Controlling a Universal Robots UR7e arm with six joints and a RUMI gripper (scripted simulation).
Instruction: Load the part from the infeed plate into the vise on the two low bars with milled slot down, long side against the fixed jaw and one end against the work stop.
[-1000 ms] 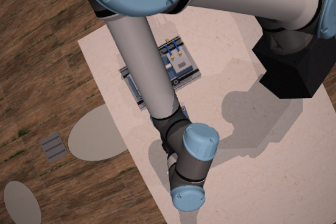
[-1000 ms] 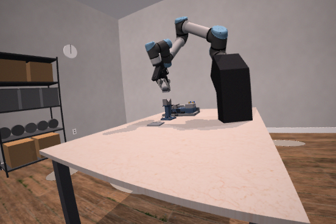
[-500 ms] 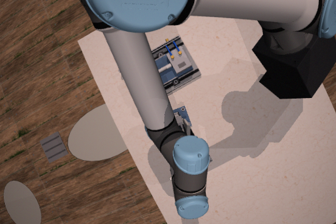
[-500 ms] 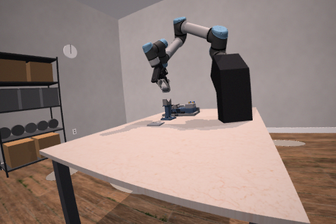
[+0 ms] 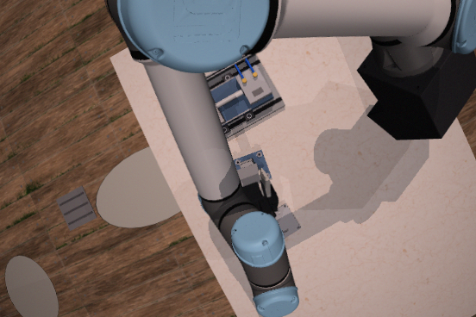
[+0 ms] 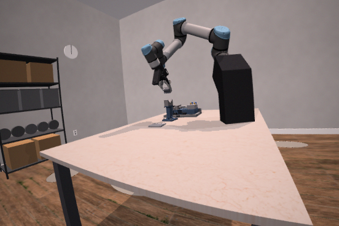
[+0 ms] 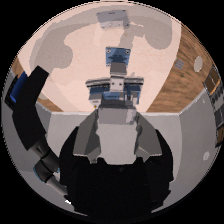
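One arm (image 6: 196, 31), one gripper (image 6: 166, 88), one part (image 7: 118, 137), one vise (image 5: 246, 96), one V-block (image 6: 169, 104), one infeed plate (image 6: 157, 124), one shelf rack (image 6: 58, 94).
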